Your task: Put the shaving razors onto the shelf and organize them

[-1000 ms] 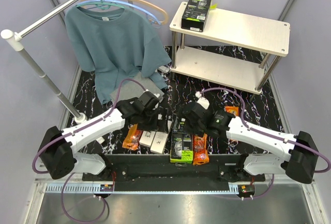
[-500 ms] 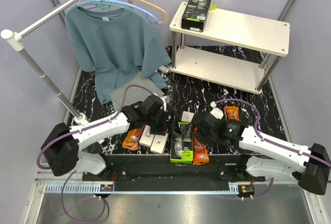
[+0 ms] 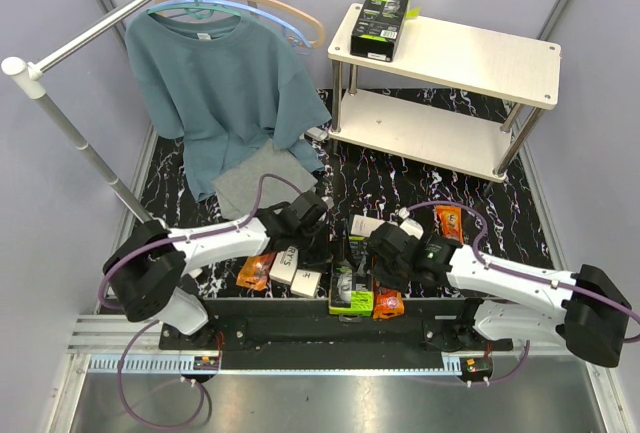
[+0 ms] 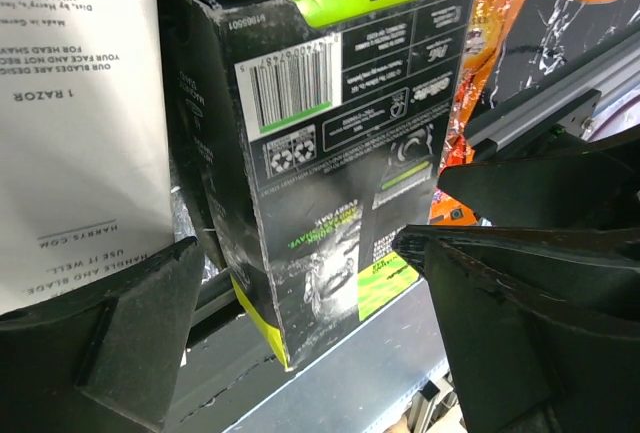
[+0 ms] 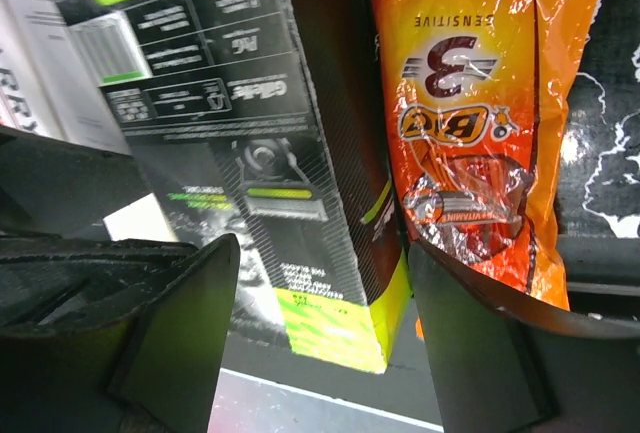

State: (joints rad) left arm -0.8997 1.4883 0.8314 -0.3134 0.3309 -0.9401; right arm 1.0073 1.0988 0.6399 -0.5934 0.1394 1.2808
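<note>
While the box (image 3: 350, 288), a black-and-lime razor pack, is lying at the near edge of the table (image 3: 430, 168), both grippers are hanging low at its far end. The left gripper (image 3: 325, 250) is sitting just off the box's far left corner. In its wrist view its fingers (image 4: 100, 343) are standing wide apart with the box between them, gripping nothing. One fingertip is showing right beside the box's edge, and whether it is touching I cannot tell. The right gripper (image 3: 378, 258) is sitting just off the box's far right corner. Its fingers (image 5: 170, 323) are likewise gaping wide and holding nothing, one beside the box's lime end, the other overlapping the bottom of the orange pack (image 5: 470, 123).

That orange pack is lying against the box's right side. Two white boxes (image 3: 286, 263) are lying side by side just left of the box, with a second orange pack (image 3: 255, 268) just past them on the left. A third white box (image 3: 365, 225) is lying just past the box's far end, and a third orange pack (image 3: 450, 221) is lying off to the box's far right, apart from it. The shelf (image 3: 470, 58) is standing well beyond the box, toward the right, carrying another black-and-lime pack (image 3: 382, 18) on the left end of its top board. The cloth (image 3: 260, 178) is lying beyond the box to the left.
</note>
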